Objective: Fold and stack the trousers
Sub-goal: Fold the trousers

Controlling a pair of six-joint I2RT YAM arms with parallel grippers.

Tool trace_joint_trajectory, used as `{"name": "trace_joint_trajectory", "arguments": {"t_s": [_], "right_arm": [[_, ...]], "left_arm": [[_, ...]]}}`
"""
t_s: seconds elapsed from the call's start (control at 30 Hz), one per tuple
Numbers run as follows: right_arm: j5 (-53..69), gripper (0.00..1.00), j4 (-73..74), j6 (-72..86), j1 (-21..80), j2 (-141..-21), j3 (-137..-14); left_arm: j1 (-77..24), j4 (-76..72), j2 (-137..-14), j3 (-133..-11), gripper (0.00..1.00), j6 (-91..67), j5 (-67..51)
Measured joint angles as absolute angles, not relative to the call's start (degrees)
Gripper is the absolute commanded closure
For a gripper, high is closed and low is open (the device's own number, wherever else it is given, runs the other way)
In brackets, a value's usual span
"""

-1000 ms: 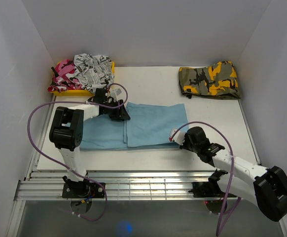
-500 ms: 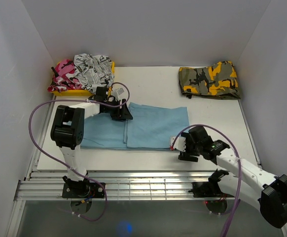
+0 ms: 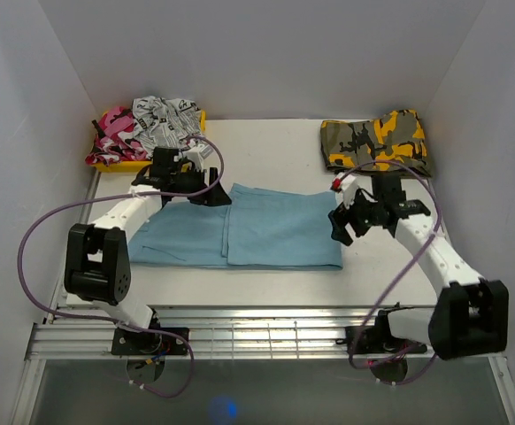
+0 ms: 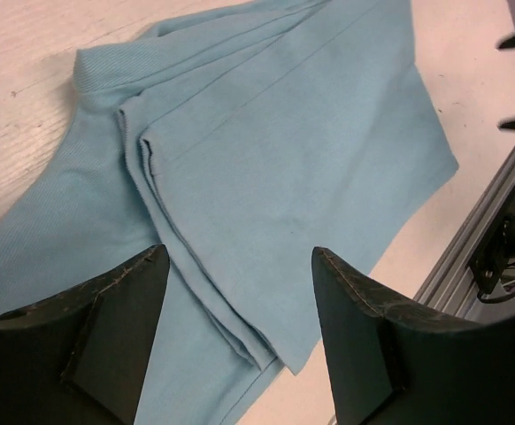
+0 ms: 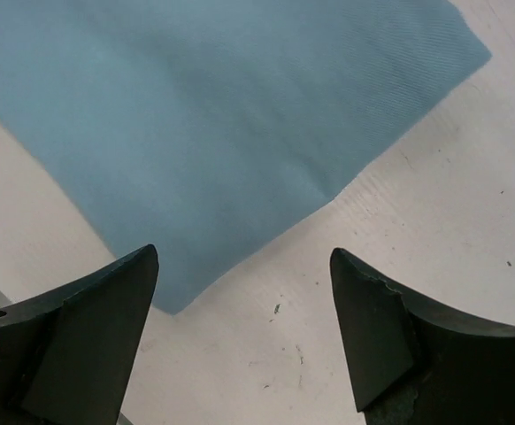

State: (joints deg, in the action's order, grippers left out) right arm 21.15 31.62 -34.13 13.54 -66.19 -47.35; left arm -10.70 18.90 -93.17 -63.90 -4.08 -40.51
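Observation:
The light-blue trousers [image 3: 266, 228] lie flat in the middle of the table, folded over so that a layered fold edge runs across them left of centre. My left gripper [image 3: 210, 195] hovers over their back left part, open and holding nothing. In the left wrist view the trousers [image 4: 284, 150] fill the frame below the left gripper [image 4: 240, 257], with stacked cloth edges between the spread fingers. My right gripper [image 3: 340, 227] is open just off the trousers' right edge. The right wrist view has the right gripper [image 5: 244, 257] over bare table beside a corner of the trousers [image 5: 196, 115].
A yellow tray [image 3: 142, 165] at the back left holds crumpled pink and black-and-white printed clothes [image 3: 165, 119]. A folded camouflage garment [image 3: 377, 143] lies at the back right. Metal rails [image 3: 240, 329] run along the table's near edge.
My right gripper let go of the trousers' near right corner, opened, and swung back and up to their right edge. My left gripper opened wider and rose almost straight up.

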Motion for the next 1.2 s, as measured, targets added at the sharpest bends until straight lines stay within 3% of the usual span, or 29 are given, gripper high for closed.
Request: {"name": "trace_joint_trajectory", "arguments": {"t_s": [0.2, 0.53, 0.63, 0.9, 1.03, 1.2], "right_arm": [[33.7, 0.24, 30.0, -24.4, -2.0, -85.3, -54.4], [38.2, 0.19, 26.5, -13.9, -6.1, -94.0, -50.0], [42.2, 0.21, 25.6, -11.5, -7.8, -96.4, -50.5], [52.0, 0.3, 22.4, -7.9, -8.7, -102.3, -51.7], [52.9, 0.4, 21.1, -7.2, -8.7, -103.5, -51.6], [53.0, 0.54, 20.3, -6.6, -8.7, -105.1, -51.5]], "left_arm": [[-11.4, 12.4, -90.5, -58.8, 0.3, -6.3, -46.5], [-13.4, 2.0, -104.5, -55.5, 0.41, -13.9, -47.3], [-13.1, 2.8, -108.1, -56.9, 0.4, -15.1, -48.4], [-11.3, 8.6, -104.9, -58.8, 0.24, -12.8, -48.8], [-1.0, 15.8, -99.1, -61.3, 0.22, -10.8, -50.3], [23.8, 28.9, -95.7, -68.4, 0.21, 1.3, -49.9]]}}
